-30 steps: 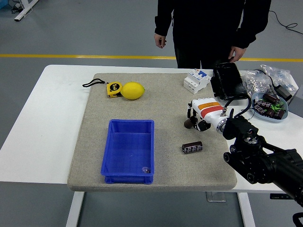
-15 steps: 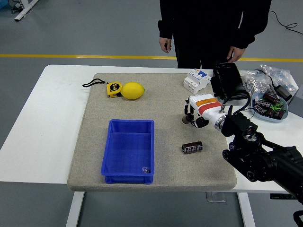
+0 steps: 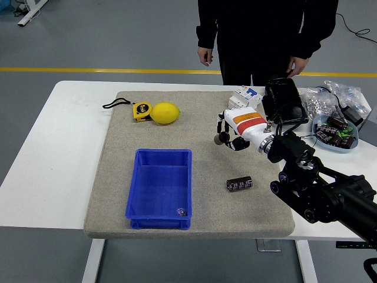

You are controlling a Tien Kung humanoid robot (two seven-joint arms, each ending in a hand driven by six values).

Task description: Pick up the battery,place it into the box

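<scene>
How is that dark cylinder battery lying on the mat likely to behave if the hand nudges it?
The battery is a short cylinder lying on its side, so it would probably roll if pushed across its length. The grey mat looks coarse, which may slow it. Its casing looks glossy, so it could be slippery to the fingers of the right hand.

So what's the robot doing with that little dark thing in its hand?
The robot's right hand is holding a small dark battery above the grey mat, between the white breaker and the blue box. Another battery lies on the mat. A person stands behind the table, hands down, touching nothing.
</scene>
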